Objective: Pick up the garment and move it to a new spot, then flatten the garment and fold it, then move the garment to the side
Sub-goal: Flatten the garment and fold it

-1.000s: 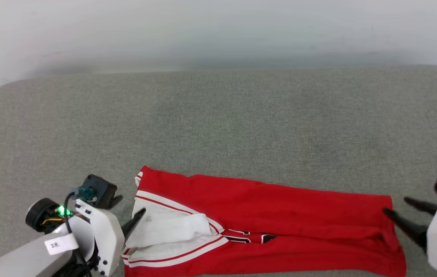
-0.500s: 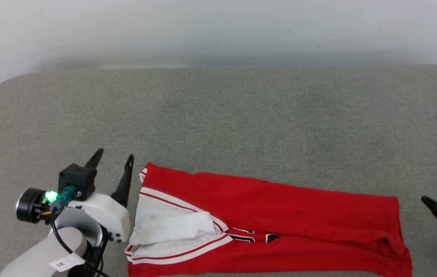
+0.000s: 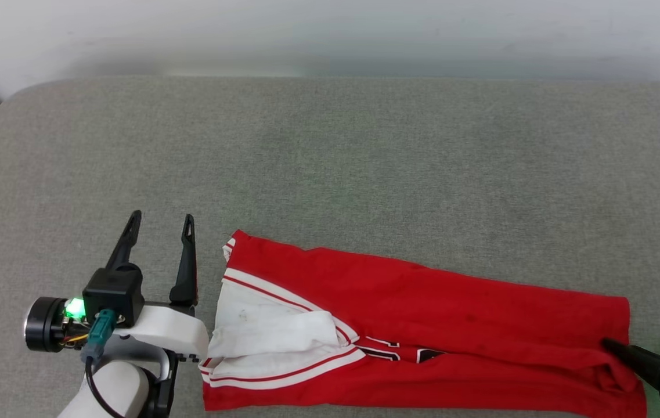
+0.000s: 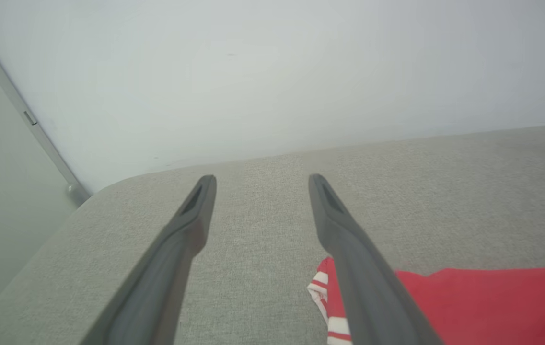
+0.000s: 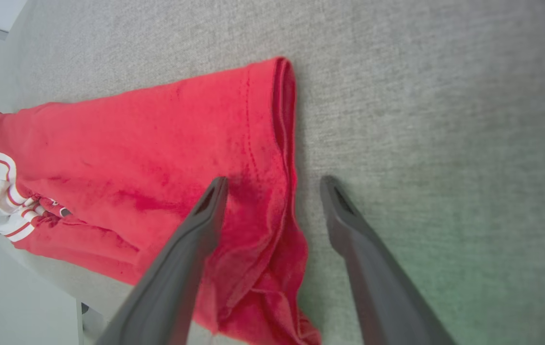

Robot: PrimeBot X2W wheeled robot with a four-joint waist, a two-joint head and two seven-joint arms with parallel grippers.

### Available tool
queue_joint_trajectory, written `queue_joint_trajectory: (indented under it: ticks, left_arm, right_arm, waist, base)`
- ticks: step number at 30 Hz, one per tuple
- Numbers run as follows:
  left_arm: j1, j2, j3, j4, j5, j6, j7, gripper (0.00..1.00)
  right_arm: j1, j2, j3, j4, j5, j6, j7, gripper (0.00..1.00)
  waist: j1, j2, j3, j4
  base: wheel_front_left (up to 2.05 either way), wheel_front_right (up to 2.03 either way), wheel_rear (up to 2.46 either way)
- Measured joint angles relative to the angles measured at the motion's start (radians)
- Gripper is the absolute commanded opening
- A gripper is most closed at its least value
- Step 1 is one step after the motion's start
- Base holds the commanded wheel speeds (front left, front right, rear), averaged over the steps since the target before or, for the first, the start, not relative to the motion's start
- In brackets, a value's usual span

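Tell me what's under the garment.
The grey fabric surface, visible left, right and beyond the garment. It is folded lengthwise, so its lower layers and most of the black lettering are covered.

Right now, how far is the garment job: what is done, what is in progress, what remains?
Done: the garment lies on the grey surface, folded lengthwise into a long strip. In hand: the left gripper, open, stands beside the sleeve end; the right gripper, open, straddles the hem. Neither holds cloth. Left: probably a crosswise fold, then moving it aside.
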Motion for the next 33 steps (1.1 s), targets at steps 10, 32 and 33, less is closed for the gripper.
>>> queue_joint_trajectory:
  ticks: [10, 32, 33]
  left_arm:
    - [0.060, -0.141, 0.166, 0.010, 0.170, -0.107, 0.000, 1.00]
    - [0.183, -0.314, 0.382, -0.020, 0.392, -0.248, -0.001, 1.00]
    - [0.189, -0.320, 0.387, -0.022, 0.397, -0.251, -0.001, 1.00]
  right_arm:
    - [-0.028, 0.035, 0.060, -0.020, 0.075, 0.000, 0.109, 1.00]
    - [-0.040, -0.064, 0.059, -0.004, 0.100, 0.001, 0.099, 0.00]
    - [-0.039, -0.078, 0.052, 0.005, 0.100, 0.000, 0.099, 0.00]
  waist:
    - [0.0000, 0.0000, 0.032, 0.029]
    - [0.0000, 0.0000, -0.038, 0.017]
    - [0.0000, 0.0000, -0.043, 0.015]
  base:
    - [0.00, 0.00, 0.00]
    - [0.00, 0.00, 0.00]
    - [0.00, 0.00, 0.00]
